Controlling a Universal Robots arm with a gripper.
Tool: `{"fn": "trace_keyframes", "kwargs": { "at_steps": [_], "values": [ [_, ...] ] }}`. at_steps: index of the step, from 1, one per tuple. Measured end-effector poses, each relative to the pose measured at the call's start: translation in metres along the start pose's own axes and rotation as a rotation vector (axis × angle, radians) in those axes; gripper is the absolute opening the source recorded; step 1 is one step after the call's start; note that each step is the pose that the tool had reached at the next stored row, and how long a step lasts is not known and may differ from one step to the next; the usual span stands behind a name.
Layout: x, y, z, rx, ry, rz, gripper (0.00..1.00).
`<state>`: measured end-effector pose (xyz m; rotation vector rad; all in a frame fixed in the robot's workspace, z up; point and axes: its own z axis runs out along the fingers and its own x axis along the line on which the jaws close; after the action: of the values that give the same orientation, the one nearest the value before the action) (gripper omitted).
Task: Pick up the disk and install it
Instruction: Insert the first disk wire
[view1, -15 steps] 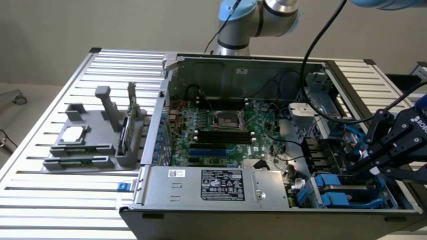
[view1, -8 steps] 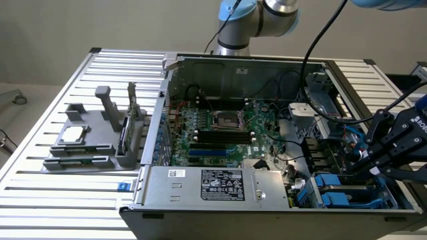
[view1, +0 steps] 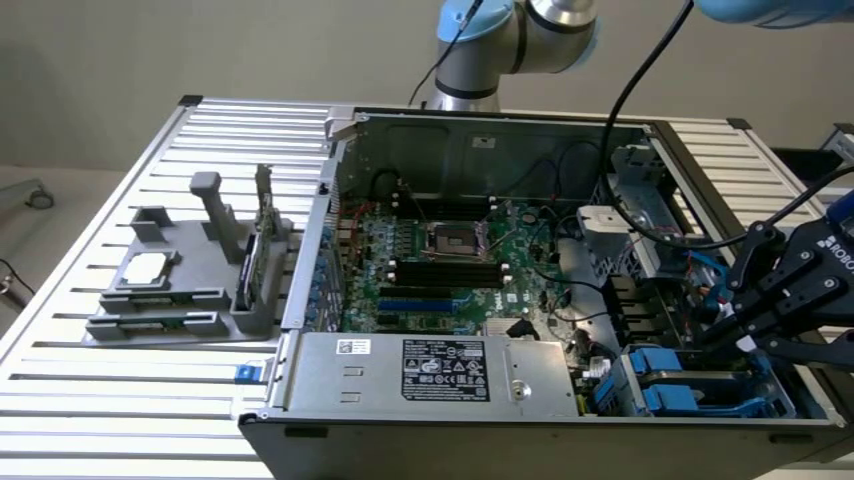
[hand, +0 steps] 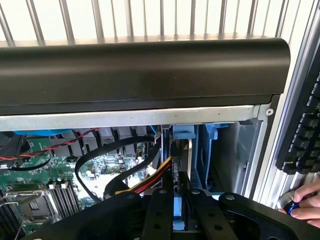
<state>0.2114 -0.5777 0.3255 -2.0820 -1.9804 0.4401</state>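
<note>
My claw (hand: 180, 194) is clamped on the disk (hand: 179, 216); its blue rail shows btwn my fingers (hand: 161, 210). I hold the disk on edge at the drive slot in the near corner of the PC case (view1: 334, 372), on the exterior view's right. Can't tell how far in it is. The case lies open on the slatted desk (view1: 107, 400). A person's hand (hand: 303, 205) is near a keyboard (hand: 306, 127), just beside the case.

The disk (hand: 179, 219) seemingly stands inside the case (view1: 494, 118), between the end effector's (view1: 721, 335) fingers (hand: 160, 215).
</note>
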Motion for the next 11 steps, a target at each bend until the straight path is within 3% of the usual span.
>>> {"fn": "trace_keyframes", "kwargs": {
  "at_steps": [11],
  "values": [
    [0.0002,0.0049,-0.0016,0.0183,-0.0001,0.001,0.16]
  ]
}}
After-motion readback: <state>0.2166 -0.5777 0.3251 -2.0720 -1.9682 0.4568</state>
